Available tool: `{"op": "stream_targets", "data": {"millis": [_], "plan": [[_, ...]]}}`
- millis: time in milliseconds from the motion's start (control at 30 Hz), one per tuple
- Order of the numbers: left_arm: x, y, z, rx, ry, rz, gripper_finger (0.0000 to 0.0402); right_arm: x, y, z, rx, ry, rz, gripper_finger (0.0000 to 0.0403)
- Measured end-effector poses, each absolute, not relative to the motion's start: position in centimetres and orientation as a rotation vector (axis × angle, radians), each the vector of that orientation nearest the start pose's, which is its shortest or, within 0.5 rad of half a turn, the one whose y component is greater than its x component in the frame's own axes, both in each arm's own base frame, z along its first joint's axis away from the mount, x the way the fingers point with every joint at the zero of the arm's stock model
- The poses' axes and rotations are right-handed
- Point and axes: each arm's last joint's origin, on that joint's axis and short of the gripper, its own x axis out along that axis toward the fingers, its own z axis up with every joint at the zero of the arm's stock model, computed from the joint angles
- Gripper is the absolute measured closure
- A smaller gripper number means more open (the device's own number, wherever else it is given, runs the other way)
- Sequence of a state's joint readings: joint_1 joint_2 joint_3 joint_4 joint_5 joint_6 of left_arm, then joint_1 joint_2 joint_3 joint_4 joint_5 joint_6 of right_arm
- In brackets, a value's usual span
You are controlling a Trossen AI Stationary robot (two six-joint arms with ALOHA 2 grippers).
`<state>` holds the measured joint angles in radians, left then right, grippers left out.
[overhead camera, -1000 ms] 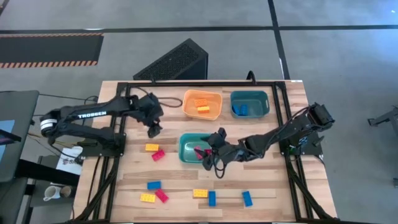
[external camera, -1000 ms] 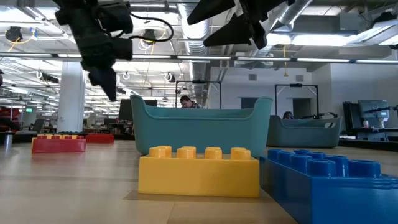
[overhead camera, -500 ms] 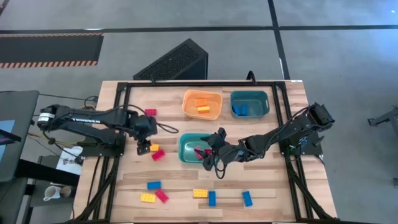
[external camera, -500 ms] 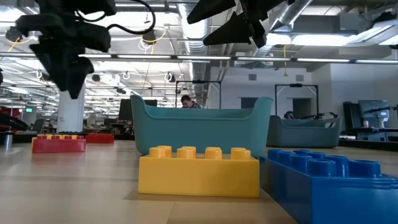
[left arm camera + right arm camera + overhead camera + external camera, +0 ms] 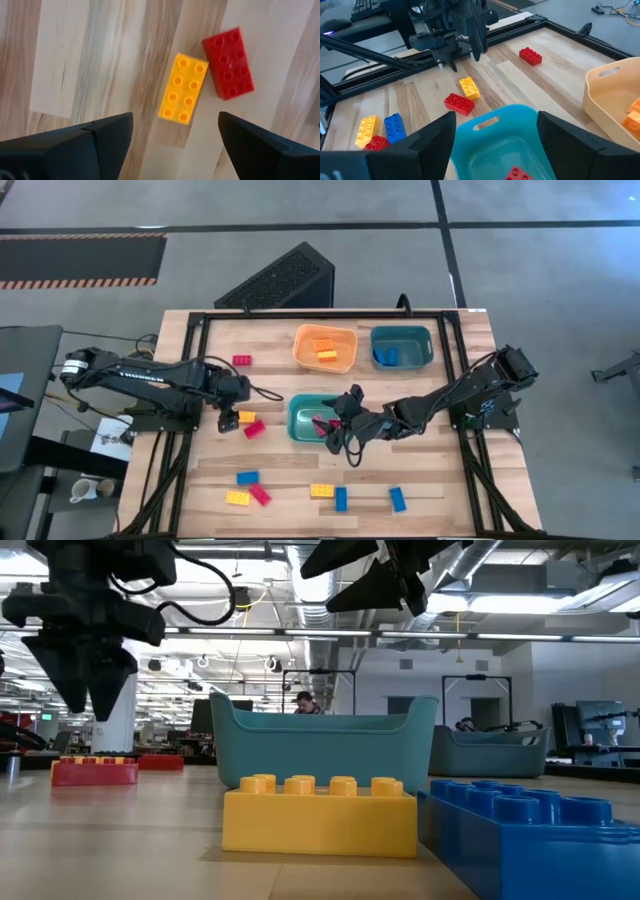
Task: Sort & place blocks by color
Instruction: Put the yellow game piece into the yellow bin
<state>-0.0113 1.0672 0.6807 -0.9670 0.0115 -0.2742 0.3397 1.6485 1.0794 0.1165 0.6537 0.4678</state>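
High view: the left gripper (image 5: 228, 420) hangs with jaws released just beside a yellow block (image 5: 246, 417) and a red block (image 5: 254, 429) lying on the table (image 5: 290, 475) left of the near teal bin (image 5: 312, 418). Another red block (image 5: 241, 360) lies alone near the table's far left. The right gripper (image 5: 345, 442), jaws released, sits at the near teal bin's right rim, and a red block shows inside that bin. The orange bin (image 5: 325, 347) holds an orange and a yellow block and the far teal bin (image 5: 402, 347) holds blue ones. Along the near edge lie more blocks in blue, yellow and red

Low view: a yellow block (image 5: 319, 815) and a blue block (image 5: 535, 836) fill the foreground, the teal bin behind them; the left gripper's dark body hangs above a red block (image 5: 94, 771) at the left

Left wrist view: the spread fingers (image 5: 75, 145) frame the yellow block, which lies flat beside the red one, the two close at a corner

Right wrist view: the open fingers (image 5: 570, 140) straddle the teal bin, with the left gripper above the yellow and red pair beyond
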Motion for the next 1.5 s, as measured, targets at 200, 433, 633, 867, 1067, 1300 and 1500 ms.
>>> {"op": "stream_targets", "data": {"millis": [200, 433, 633, 867, 1067, 1300, 1500], "plan": [[17.0, -0.2, 19.9, -0.232, 1.278, 0.172, 0.0132, 34.6, 10.4, 24.6, 0.241, 0.317, -0.393, 0.0101], [17.7, -0.1, 17.8, -0.221, 1.366, 0.205, 0.0133, 34.7, 10.4, 24.7, 0.236, 0.301, -0.386, 0.0101], [18.4, -0.2, 16.3, -0.213, 1.457, 0.209, 0.0133, 34.7, 10.5, 24.9, 0.229, 0.292, -0.380, 0.0101], [19.0, -0.6, 15.1, -0.204, 1.512, 0.152, 0.0133, 34.7, 10.7, 24.9, 0.225, 0.292, -0.371, 0.0101], [19.4, -0.6, 14.0, -0.192, 1.561, 0.156, 0.0133, 34.7, 10.7, 24.8, 0.224, 0.295, -0.372, 0.0101], [19.7, -0.6, 13.5, -0.174, 1.591, 0.121, 0.0133, 34.7, 10.7, 24.8, 0.224, 0.296, -0.372, 0.0101], [19.6, -0.6, 13.5, -0.169, 1.596, 0.109, 0.0133, 34.7, 10.7, 24.8, 0.224, 0.296, -0.372, 0.0101]]}}
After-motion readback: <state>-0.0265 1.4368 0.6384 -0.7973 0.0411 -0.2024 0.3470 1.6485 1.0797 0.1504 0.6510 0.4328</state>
